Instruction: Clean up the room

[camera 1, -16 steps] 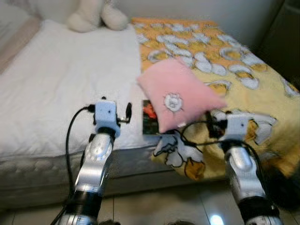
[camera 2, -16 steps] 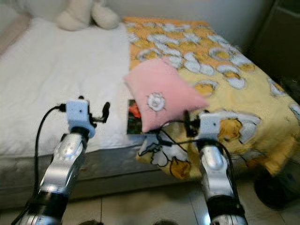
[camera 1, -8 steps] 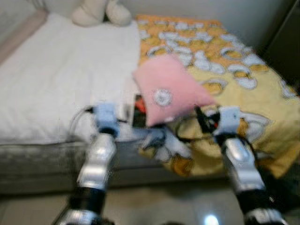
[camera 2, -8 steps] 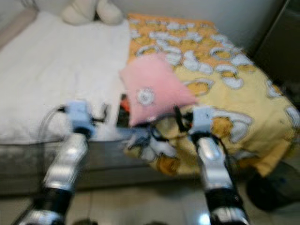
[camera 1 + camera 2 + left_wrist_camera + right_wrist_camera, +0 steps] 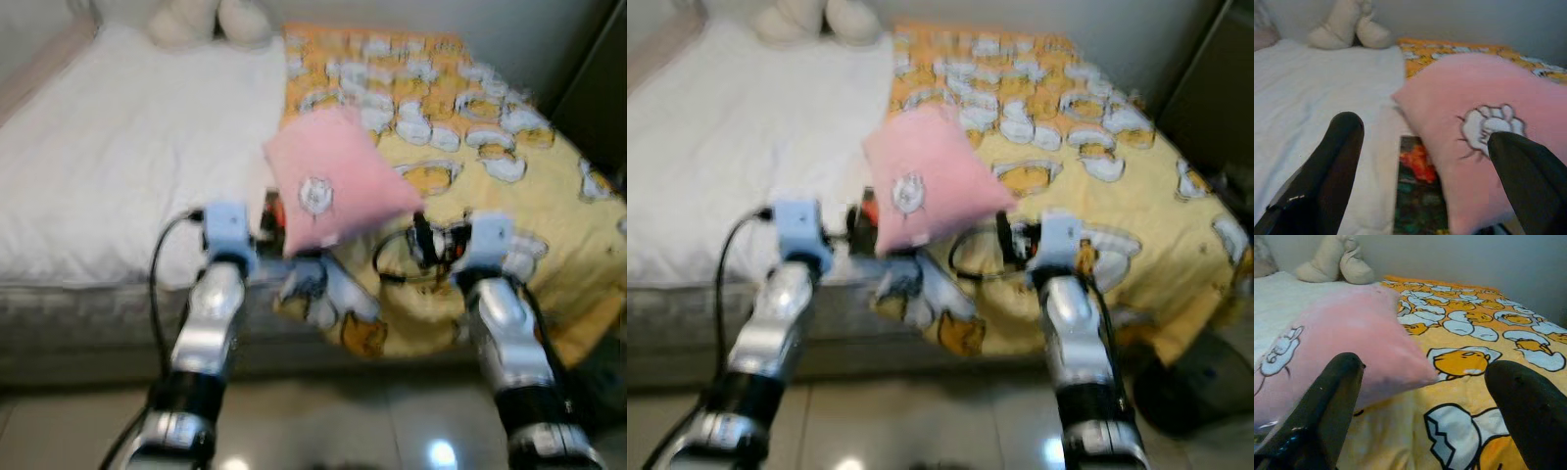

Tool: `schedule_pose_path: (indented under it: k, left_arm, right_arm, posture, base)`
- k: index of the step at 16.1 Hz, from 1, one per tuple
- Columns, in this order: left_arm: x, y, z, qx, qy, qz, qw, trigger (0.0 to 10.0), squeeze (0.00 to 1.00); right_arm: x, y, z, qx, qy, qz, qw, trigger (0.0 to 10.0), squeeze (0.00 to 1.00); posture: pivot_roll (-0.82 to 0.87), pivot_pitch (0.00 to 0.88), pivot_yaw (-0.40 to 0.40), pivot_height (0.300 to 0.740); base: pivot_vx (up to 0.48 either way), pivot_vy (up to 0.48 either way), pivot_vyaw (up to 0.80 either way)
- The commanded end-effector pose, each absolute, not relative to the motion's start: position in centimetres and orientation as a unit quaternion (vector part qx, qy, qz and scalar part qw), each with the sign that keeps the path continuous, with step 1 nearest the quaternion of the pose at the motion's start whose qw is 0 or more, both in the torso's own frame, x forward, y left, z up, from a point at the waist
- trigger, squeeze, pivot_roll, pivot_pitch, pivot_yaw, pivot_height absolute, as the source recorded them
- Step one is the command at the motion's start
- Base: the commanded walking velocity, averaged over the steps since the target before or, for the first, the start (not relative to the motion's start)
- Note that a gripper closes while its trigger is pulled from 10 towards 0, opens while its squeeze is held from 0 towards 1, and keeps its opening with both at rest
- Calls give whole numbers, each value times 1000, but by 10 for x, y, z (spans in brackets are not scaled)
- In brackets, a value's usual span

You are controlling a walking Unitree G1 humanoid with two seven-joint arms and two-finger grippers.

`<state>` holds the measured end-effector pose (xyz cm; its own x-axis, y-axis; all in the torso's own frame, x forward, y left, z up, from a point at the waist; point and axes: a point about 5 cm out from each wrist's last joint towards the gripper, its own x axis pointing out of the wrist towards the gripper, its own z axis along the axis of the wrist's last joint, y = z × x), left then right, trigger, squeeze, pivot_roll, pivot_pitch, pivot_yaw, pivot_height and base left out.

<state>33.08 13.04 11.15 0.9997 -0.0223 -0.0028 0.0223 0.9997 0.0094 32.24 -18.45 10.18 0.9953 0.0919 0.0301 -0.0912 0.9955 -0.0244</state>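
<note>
Pink pillow (image 5: 331, 191) lies on the bed, straddling the white sheet (image 5: 118, 157) and yellow duck blanket (image 5: 470, 166), over a dark book (image 5: 1418, 196). We see both arms raised just before the pillow. Wrist views add this: left gripper (image 5: 1425, 161) spread wide, book and pillow between its fingers; right gripper (image 5: 1425, 396) spread wide, pillow corner beside one finger. Plush toy (image 5: 1347, 27) sits beyond the pillow. Since a second ago, the left gripper stands closer to the pillow.
</note>
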Motion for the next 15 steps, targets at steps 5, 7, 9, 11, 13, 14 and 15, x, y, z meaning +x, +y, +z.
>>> schedule_pose_path:
  k: [5, 7, 9, 11, 13, 14, 15]
  left_arm:
    - [336, 128, 120, 30, -27, -18, 999, 10000, 0]
    - [336, 128, 126, 6, -43, -33, 999, 10000, 0]
    - [336, 127, 129, -6, -48, -35, 998, 10000, 0]
    - [337, 126, 129, -15, -45, -30, 998, 10000, 0]
    - [337, 127, 127, -29, -39, -22, 999, 10000, 0]
    - [337, 128, 127, -30, -39, -21, 999, 10000, 0]
    - [337, 129, 127, -30, -39, -20, 999, 10000, 0]
  right_arm:
    - [326, -186, 106, -20, -16, 37, 999, 10000, 0]
    - [327, -185, 106, -20, -16, 36, 999, 10000, 0]
    - [329, -183, 108, -25, -21, 40, 999, 10000, 0]
    - [331, -180, 112, -29, -27, 44, 998, 10000, 0]
    - [333, -178, 113, -29, -27, 48, 998, 10000, 0]
    - [334, -177, 114, -28, -28, 51, 998, 10000, 0]
    - [335, -176, 114, -28, -29, 54, 998, 10000, 0]
  posture:
    - [-113, 0, -34, 740]
    - [-108, 0, -34, 740]
    - [-105, 0, -33, 740]
    - [-104, 0, -32, 740]
    - [-103, 0, -32, 740]
    - [-102, 0, -32, 740]
    - [-100, 0, -31, 740]
  base:
    - [113, -153, 0]
    - [156, 0, 0]
    - [480, 0, 0]
    - [480, 0, 0]
    - [480, 0, 0]
    - [480, 0, 0]
    - [480, 0, 0]
